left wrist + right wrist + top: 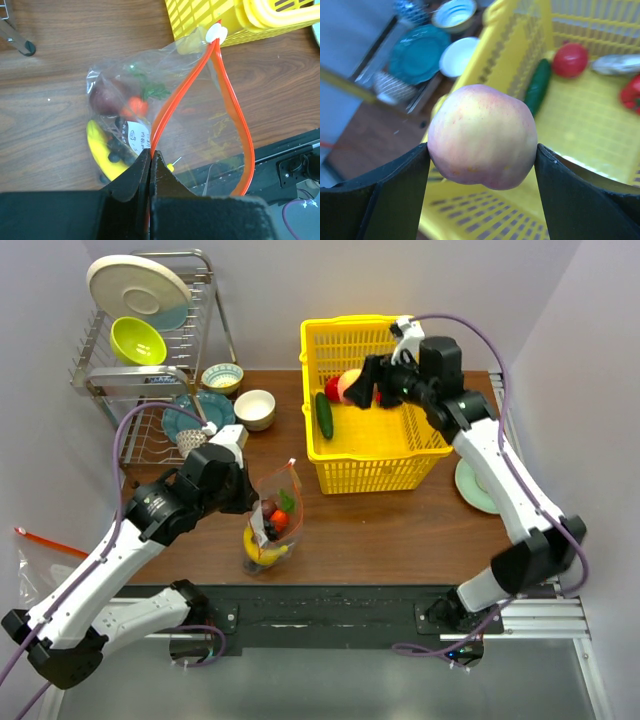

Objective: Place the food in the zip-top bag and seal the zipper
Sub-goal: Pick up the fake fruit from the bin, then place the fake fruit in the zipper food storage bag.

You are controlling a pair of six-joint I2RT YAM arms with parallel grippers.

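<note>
My right gripper is shut on a peach and holds it above the left part of the yellow basket; the peach also shows in the top view. In the basket lie a green cucumber, a red apple, a grey-beige piece and a red pepper. My left gripper is shut on the red-orange zipper and holds the mouth of the zip-top bag open. The bag holds a banana, dark grapes and red pieces.
A dish rack with plates and bowls stands at the back left. A white bowl and a teal plate sit beside it. A pale green plate lies right of the basket. Another flat clear bag lies at the far left.
</note>
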